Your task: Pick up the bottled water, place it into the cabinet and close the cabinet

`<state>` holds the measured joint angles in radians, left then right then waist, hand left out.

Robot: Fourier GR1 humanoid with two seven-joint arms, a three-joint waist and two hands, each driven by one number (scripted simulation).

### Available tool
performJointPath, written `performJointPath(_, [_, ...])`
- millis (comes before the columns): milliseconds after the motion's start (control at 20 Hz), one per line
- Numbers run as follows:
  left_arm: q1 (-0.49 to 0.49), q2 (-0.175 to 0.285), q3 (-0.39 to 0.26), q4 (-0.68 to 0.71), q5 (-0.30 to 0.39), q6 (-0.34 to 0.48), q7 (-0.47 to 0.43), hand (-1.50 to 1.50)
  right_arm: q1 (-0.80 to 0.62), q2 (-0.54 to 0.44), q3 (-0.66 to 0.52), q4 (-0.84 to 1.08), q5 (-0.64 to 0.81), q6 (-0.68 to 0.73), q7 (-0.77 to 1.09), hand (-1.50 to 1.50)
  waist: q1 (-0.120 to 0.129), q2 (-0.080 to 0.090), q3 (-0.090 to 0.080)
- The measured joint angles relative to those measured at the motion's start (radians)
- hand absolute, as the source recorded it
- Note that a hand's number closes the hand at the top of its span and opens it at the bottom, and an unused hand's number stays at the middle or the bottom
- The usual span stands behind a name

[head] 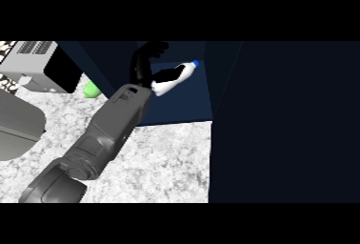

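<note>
Bottled water (184, 71) tilts inside the cabinet (190, 105), just right of left hand (143, 66); fingers' (156, 47) state unclear.

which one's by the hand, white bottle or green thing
The white bottle, blue-capped, tilted beside the left hand; the green thing sits apart, further left.

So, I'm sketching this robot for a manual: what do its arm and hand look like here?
Only one arm shows, the left. Its grey forearm is a smooth, rounded casing, bulkier and darker at the elbow end, with a small rectangular detail near the wrist. The left hand is plain black with slim black fingers. No cables, markings or sleeve can be seen.
</note>
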<state>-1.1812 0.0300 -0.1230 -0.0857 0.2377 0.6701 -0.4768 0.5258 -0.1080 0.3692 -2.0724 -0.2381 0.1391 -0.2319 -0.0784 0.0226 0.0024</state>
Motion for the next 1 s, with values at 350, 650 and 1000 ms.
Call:
performJointPath(350, [-0.004, 0.002, 0.016, 0.017, 0.005, 0.007, 0.008, -1.5, -0.001, 0.004, 0.006, 0.012, 0.01, -0.003, -0.017, -1.5, -0.003, 0.0, 0.001])
performJointPath(650, [0.005, 0.005, 0.043, -0.01, 0.026, -0.037, -0.029, -1.5, 0.021, -0.004, 0.018, -0.011, 0.01, 0.001, -0.022, -1.5, -0.002, 0.0, 0.0])
performJointPath(1000, [0.032, -0.004, 0.096, -0.088, 0.071, -0.184, -0.153, -1.5, 0.01, -0.002, 0.012, -0.003, 0.024, -0.014, -0.025, -1.5, 0.013, 0.0, 0.0])
